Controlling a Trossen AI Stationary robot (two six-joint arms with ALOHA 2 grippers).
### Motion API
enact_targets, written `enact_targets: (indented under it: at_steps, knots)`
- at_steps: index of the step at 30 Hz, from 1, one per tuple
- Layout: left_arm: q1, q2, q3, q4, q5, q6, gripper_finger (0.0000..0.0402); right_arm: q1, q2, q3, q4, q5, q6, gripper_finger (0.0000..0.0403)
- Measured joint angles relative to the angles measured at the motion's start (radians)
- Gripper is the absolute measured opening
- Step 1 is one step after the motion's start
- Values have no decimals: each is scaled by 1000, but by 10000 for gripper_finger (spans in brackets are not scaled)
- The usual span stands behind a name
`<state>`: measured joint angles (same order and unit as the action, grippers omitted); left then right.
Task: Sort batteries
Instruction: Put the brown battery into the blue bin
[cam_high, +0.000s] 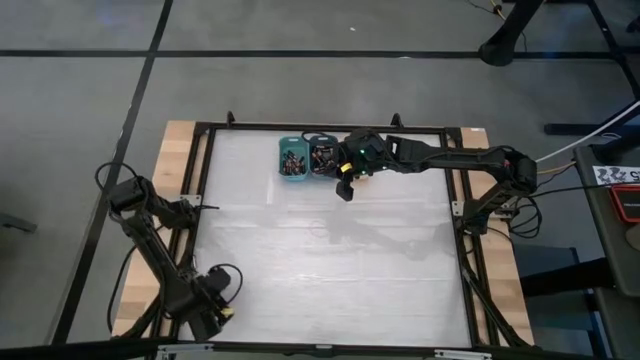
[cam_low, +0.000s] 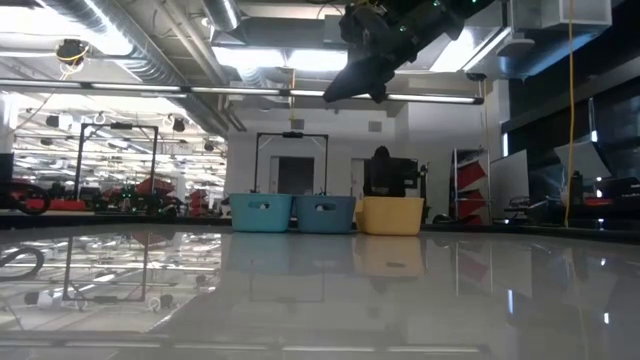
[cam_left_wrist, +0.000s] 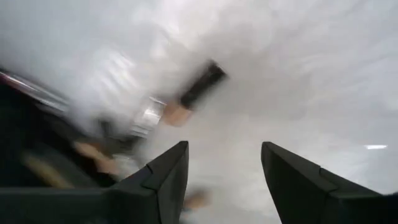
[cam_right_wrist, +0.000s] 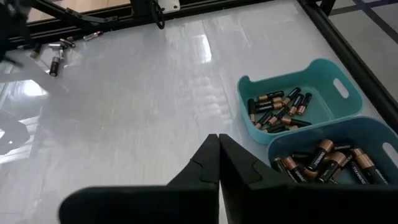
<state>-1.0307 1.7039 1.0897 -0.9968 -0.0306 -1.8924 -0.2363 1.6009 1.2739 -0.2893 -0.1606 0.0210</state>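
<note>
Right gripper (cam_right_wrist: 217, 163) hangs in the air above the far middle of the table, just beside the bins, with its two dark fingers pressed together and nothing visible between them. From the low view it sits well clear of the table top.

Just past it stand two of the bins. The teal bin (cam_right_wrist: 292, 87) holds a scatter of slim batteries (cam_right_wrist: 278, 112), dark with coppery bands. The blue bin (cam_right_wrist: 373, 134) next to it holds fatter batteries (cam_right_wrist: 326, 163) of the same colouring. So the cells look to be split by size, and both bins already carry a fair load. A yellow-orange bin (cam_low: 390, 215) shows only in the low view, touching the blue one; its contents cannot be seen.

Farther out, the white table (cam_high: 330, 270) is bare across its middle. Near the frame at its edge, a few loose batteries (cam_right_wrist: 55, 62) lie apart from the bins; whether they count as unsorted stock I cannot tell.

Left gripper (cam_left_wrist: 224, 177) moves low at the near left corner, fingers apart and empty.

By my judgement most of the sorting is done, with at most a handful of stray cells left.
</note>
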Motion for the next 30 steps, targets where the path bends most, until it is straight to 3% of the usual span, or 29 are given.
enact_targets:
  at_steps: [5, 8, 17, 22, 30]
  knots:
    - [35, -2, 131, -213, -116, 259, 192, 0, 0, 0, 0, -17, 0, 0]
    - [64, -2, 132, -270, -126, 411, 192, 0, 0, 0, -1, -16, 0, 0]
    - [98, -2, 33, -107, -85, 712, 192, 0, 0, 0, -2, -16, 0, 0]
    - [119, -2, -40, -89, -49, 735, 192, 0, 0, 0, -6, -16, 0, 0]
    - [155, -3, -136, 107, 8, 857, 192, 0, 0, 0, -8, -16, 0, 0]
